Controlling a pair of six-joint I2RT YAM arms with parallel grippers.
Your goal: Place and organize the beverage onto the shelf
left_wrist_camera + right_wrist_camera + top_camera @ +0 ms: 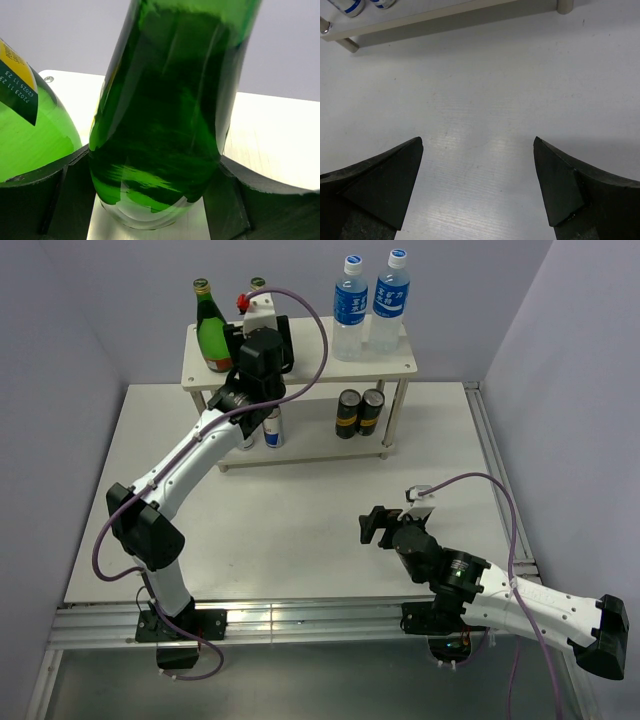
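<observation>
- While the left gripper point(155, 197) reaches in over the upper tier, its two dark fingers point(45, 200) are clamped on the lower body of a dark green glass bottle point(165, 115), one finger on each side.
- The bottle's base is right at the board; I cannot tell whether it rests on it.
- Just beside it, to the left, stands a second green glass bottle with a yellow label point(30, 140), close against the left finger.
- Both are at the left end of the top board of the small two-tier shelf with pale cream boards and thin silver legs point(310, 368), which stands at the far side of the white table point(290, 510).
- Two clear plastic water bottles with blue labels point(350, 310) stand upright at the right end of that board.
- On the lower board, two dark cans point(360, 412) stand at the right and blue-and-white cans point(273, 428) at the left, partly behind the left arm.
- The right gripper point(477, 185) hovers low over bare table, well apart from the shelf, its fingers spread wide with nothing between them.
</observation>
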